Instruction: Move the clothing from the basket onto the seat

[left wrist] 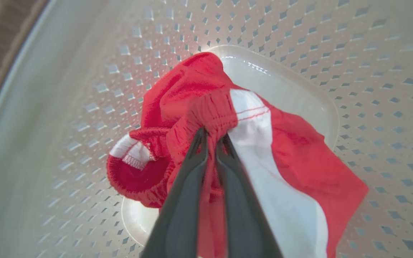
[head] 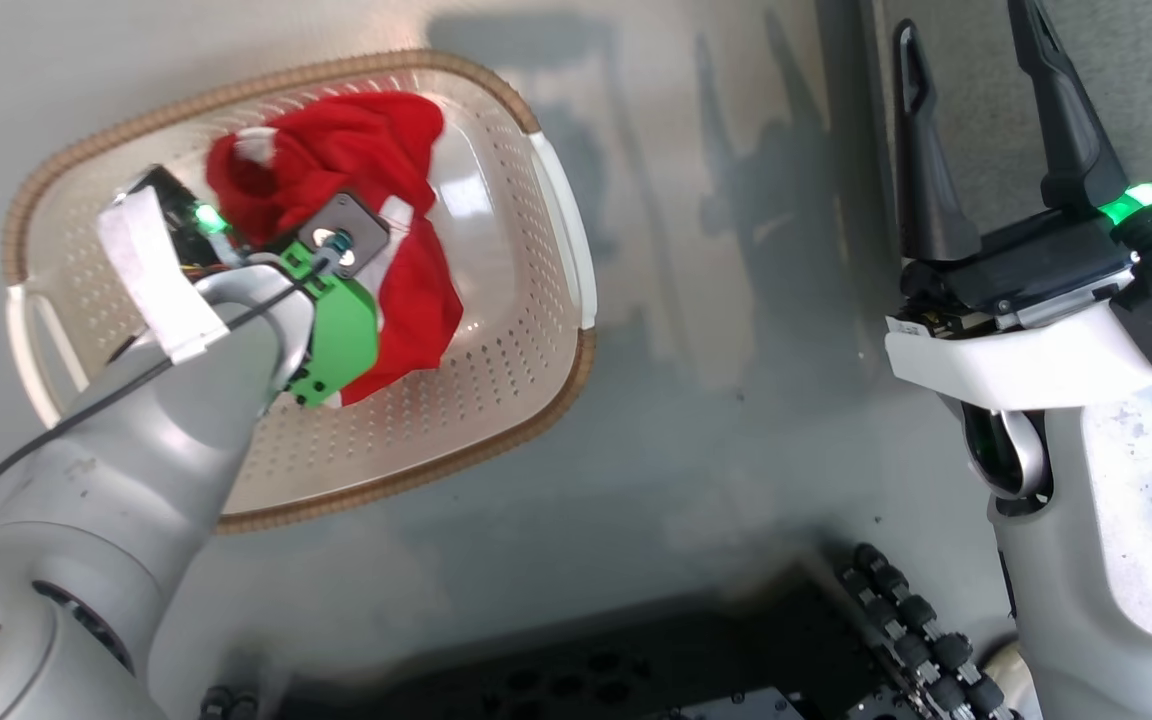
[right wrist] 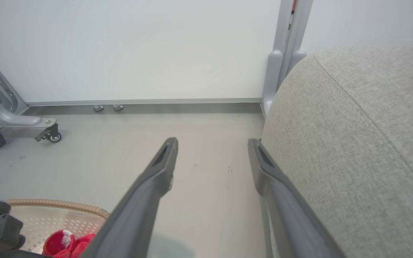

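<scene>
Reaching into the basket at left, the left arm overlaps the red clothing in the head view, while the right gripper gapes empty at right. In the left wrist view, the left gripper is pinched tight on the clothing's waistband. In the right wrist view, the seat lies just right of the spread fingers.

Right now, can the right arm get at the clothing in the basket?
Probably not cleanly. The left fingers are shut on the clothing inside the basket, that wrist covering the pile. The right fingers stand open beside the seat, off to the basket's side.
</scene>
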Available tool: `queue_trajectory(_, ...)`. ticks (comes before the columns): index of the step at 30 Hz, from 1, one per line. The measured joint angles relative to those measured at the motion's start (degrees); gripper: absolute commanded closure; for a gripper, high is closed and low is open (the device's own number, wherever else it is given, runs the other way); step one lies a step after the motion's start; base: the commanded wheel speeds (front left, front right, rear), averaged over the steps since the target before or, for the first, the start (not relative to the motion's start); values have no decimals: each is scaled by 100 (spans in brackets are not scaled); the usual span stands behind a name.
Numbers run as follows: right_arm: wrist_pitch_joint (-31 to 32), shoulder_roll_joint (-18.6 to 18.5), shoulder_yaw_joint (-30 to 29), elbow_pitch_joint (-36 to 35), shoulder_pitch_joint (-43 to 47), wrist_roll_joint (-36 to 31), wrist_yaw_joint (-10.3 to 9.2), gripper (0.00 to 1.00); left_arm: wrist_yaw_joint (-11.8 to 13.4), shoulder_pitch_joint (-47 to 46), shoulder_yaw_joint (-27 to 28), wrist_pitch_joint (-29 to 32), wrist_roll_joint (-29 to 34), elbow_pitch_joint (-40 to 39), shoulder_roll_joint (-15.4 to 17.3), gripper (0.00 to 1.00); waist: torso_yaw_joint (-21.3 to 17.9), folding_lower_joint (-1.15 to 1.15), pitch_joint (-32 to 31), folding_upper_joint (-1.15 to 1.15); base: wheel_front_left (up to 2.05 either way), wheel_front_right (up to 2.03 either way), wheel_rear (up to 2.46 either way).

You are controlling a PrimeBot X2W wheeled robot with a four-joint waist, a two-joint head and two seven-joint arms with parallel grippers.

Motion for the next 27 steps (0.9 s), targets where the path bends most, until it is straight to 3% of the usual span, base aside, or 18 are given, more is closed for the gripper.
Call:
queue_trajectory(13, 0, 1, -81, 342, 361, 13, 0, 0, 0, 384, -121, -282, -237, -716, -254, 100, 185, 0, -1095, 0, 0, 0, 0)
queue_trajectory(27, 0, 1, -219, 659, 887, 15, 0, 0, 260, 1271, 1042, -291, -44, -2695, 22, 100, 513, 0, -2431, 0, 0, 0, 0)
